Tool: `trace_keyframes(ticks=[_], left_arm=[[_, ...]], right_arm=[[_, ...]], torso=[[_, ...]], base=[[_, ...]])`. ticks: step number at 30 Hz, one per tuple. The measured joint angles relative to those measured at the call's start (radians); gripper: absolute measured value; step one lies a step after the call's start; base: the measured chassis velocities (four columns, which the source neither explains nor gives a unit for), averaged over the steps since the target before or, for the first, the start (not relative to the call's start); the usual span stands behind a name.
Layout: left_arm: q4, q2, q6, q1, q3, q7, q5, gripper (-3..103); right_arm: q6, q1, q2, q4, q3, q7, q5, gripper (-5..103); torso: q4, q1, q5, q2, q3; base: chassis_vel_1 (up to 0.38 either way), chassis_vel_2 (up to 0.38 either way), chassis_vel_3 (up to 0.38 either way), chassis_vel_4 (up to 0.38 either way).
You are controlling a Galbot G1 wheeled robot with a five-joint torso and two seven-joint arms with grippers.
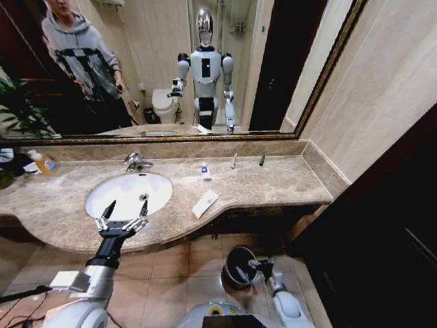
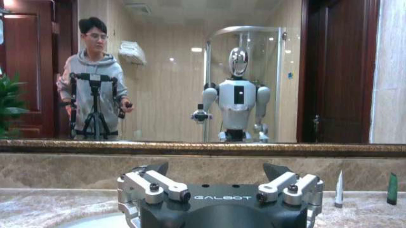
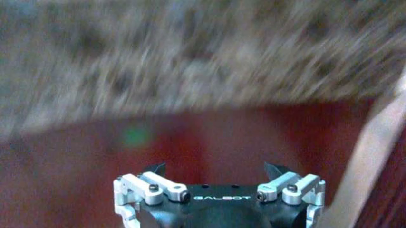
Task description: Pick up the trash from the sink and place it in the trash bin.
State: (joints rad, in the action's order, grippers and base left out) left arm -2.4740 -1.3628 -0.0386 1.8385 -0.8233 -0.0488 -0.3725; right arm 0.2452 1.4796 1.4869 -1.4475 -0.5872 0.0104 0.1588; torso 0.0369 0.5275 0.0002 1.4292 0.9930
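Observation:
The white oval sink [image 1: 158, 186] with its chrome faucet [image 1: 136, 162] is set in the marble counter. My left gripper [image 1: 123, 214] hovers open over the basin's front rim, holding nothing; its wrist view shows the gripper [image 2: 217, 169] facing the mirror. The trash lies on the counter right of the basin: a flat white packet [image 1: 205, 203], a tiny white-blue tube [image 1: 205, 171], a thin grey stick [image 1: 234, 161] [image 2: 339, 190] and a green pointed bottle [image 1: 261, 159] [image 2: 392, 188]. The black trash bin [image 1: 238, 267] stands on the floor below. My right gripper [image 1: 263, 264] [image 3: 216, 169] is beside it, open.
An orange-liquid bottle [image 1: 44, 163] stands at the counter's far left by a plant [image 1: 17, 109]. A framed mirror [image 1: 205, 68] runs along the back wall. A tiled wall and a dark door [image 1: 382, 232] close in the right side. The counter's curved front edge [image 1: 273, 205] stops short of the bin.

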Motion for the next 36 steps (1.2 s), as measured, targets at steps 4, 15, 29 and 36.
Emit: trace_keyframes(ticks=[4, 15, 29, 36], left_arm=[[0.000, 0.000, 0.000, 0.000, 0.000, 0.000, 0.000, 100], [0.000, 0.000, 0.000, 0.000, 0.000, 0.000, 0.000, 100], [0.000, 0.000, 0.000, 0.000, 0.000, 0.000, 0.000, 100], [0.000, 0.000, 0.000, 0.000, 0.000, 0.000, 0.000, 100]], right_arm=[[0.009, 0.064, 0.019, -0.145, -0.032, -0.030, 0.014, 100], [0.070, 0.187, 0.044, -0.577, -0.114, -0.133, -0.002, 100], [-0.188, -0.351, -0.111, -0.367, 0.033, -0.087, 0.023, 100], [-0.236, -0.588, -0.178, -0.105, 0.120, -0.080, 0.062, 100]], torso=[[0.0000, 0.000, -0.0002, 0.000, 0.000], [-0.0003, 0.000, -0.0003, 0.000, 0.000], [0.0000, 0.000, -0.0001, 0.000, 0.000], [-0.0001, 0.000, -0.0001, 0.000, 0.000]], base=[[0.000, 0.000, 0.000, 0.000], [0.000, 0.000, 0.000, 0.000], [0.000, 0.000, 0.000, 0.000], [0.000, 0.000, 0.000, 0.000]])
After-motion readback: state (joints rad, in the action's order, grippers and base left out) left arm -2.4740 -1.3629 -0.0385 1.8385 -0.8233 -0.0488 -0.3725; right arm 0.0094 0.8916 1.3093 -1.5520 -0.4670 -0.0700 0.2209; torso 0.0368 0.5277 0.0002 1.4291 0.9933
